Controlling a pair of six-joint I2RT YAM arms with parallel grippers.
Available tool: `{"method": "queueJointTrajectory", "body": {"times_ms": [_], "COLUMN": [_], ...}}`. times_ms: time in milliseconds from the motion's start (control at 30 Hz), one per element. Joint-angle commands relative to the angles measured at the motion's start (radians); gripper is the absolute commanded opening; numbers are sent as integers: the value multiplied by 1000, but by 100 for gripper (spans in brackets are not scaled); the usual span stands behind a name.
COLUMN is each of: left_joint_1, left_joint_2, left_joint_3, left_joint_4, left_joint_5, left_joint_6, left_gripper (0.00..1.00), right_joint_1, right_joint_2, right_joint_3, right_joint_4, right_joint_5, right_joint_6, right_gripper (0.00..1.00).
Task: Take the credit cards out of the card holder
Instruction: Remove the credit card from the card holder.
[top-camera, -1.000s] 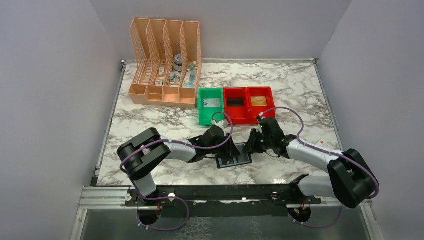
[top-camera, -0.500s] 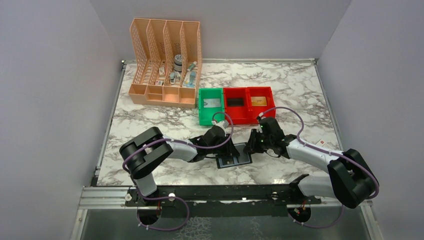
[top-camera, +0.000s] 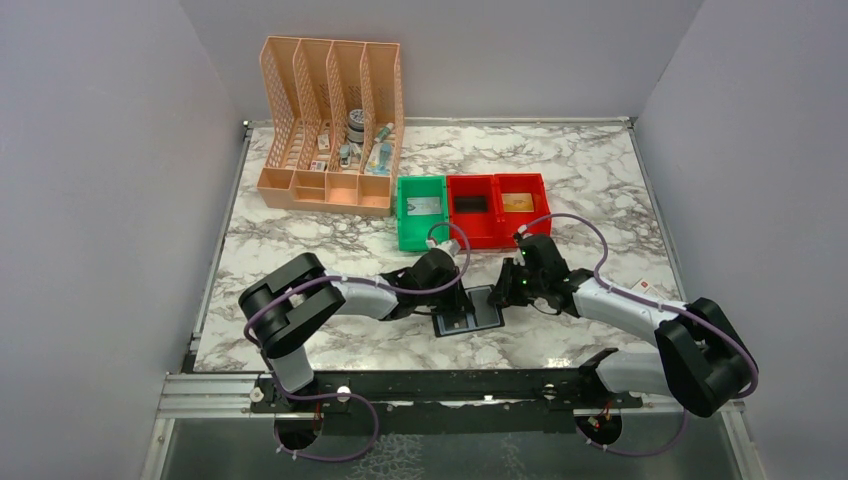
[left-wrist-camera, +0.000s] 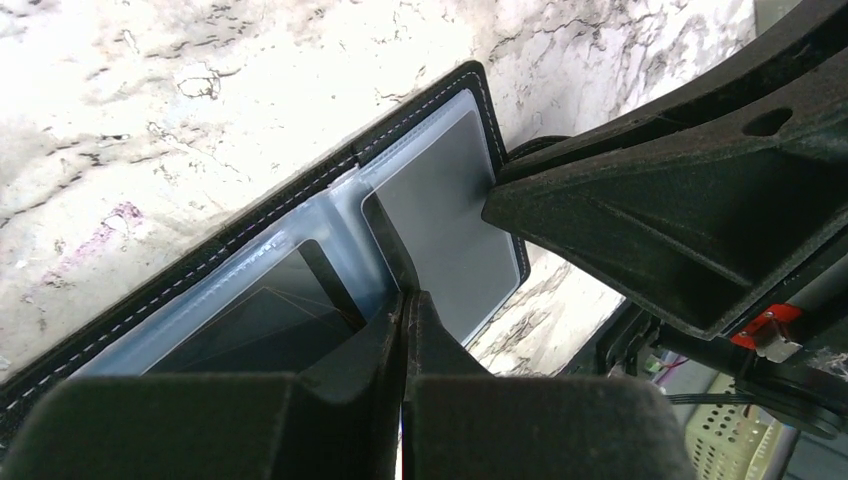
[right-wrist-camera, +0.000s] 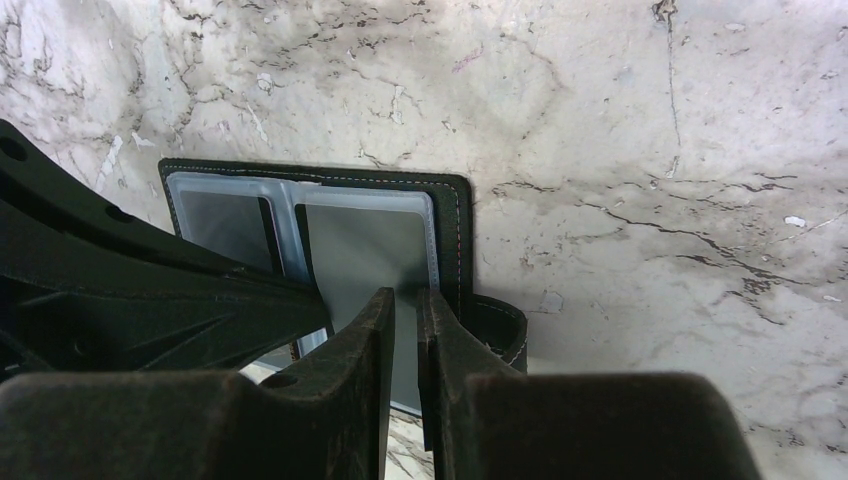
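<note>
Change: the left tool (left-wrist-camera: 404, 305) has gone from partly spread to pressed together and edged in over the card holder (top-camera: 475, 318). The right tool (right-wrist-camera: 403, 300) has barely narrowed, and the holder has not shifted.
Left tool: pressed together, coming in from the holder's 9 o'clock. Its tips are on the clear sleeve (left-wrist-camera: 300, 300) beside the centre fold. I cannot tell whether a card edge is caught between them.
Right tool: fingers a narrow slit apart with nothing seen in the slit. It is over the holder's right panel from 3 o'clock and seems to pin it down.
Card holder: open flat on the marble surface (top-camera: 300, 230), between the two tools. The left sleeve shows something dark and the right one looks plain grey.
Bins: a row at the holder's 12 o'clock, with the green bin (top-camera: 412, 240) left of the red bins (top-camera: 470, 236). A tan credit card (top-camera: 517, 203) lies in the right-hand red one.
File organizer (top-camera: 330, 190): peach lattice, far at 11 o'clock.
Progress: at least one card looks already out. The pull in hand appears only begun, and the sleeves may still hold cards.
</note>
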Motion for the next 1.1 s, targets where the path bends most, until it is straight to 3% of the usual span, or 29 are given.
{"method": "queueJointTrajectory", "body": {"times_ms": [0,367,633,867,1067], "left_joint_1": [-7,-5,-3,-3,-3], "left_joint_2": [-10,-56,-59,-68,-66], "left_joint_3": [72,113,102,94,87], "left_joint_4": [-127,-228,-233,-210,-190], "left_joint_5": [-71,-90,-89,-82,-68], "left_joint_6": [80,160,161,154,147], "left_gripper": [0,0,0,0,0], "right_joint_1": [0,-1,-1,0,-1], "right_joint_2": [-12,-28,-79,-22,37], "right_joint_3": [-29,-25,26,15,-26], "right_joint_4": [-17,-2,-48,24,6], "right_joint_5": [-6,-41,-42,-125,-21], "right_joint_6": [8,30,15,31,59], "right_gripper": [15,15,15,16,16]}}
